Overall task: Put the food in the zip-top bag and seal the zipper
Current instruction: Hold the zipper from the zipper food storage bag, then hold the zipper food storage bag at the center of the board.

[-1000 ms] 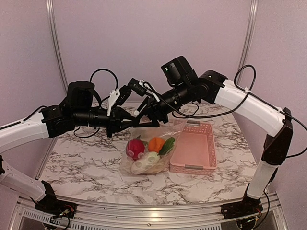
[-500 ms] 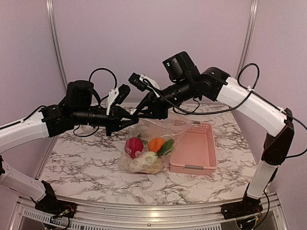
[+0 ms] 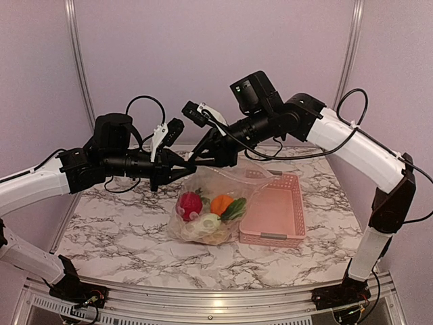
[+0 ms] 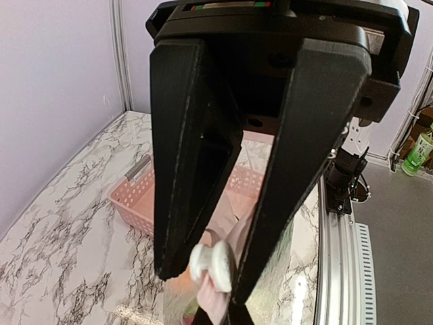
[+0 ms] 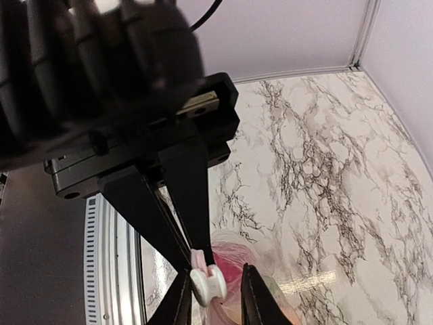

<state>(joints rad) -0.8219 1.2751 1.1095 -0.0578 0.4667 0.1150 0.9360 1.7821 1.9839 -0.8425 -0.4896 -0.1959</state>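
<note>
Since the food (image 3: 191,205) is all inside the zip-top bag (image 3: 226,180), just left of the pink basket (image 3: 274,237), only sealing's left. The left gripper (image 4: 203,284) is clamped on the zipper (image 4: 214,302); the right gripper (image 5: 213,305) straddles it, grip unclear.

a white marble-patterned table (image 3: 115,230) with dark veins carries two things – the clear zip-top bag (image 3: 177,231), its belly of food (image 3: 191,205) resting near the middle, mouth raised toward 12 o'clock – and a pink slotted basket (image 3: 270,238) just beside it at 3 o'clock.
</note>
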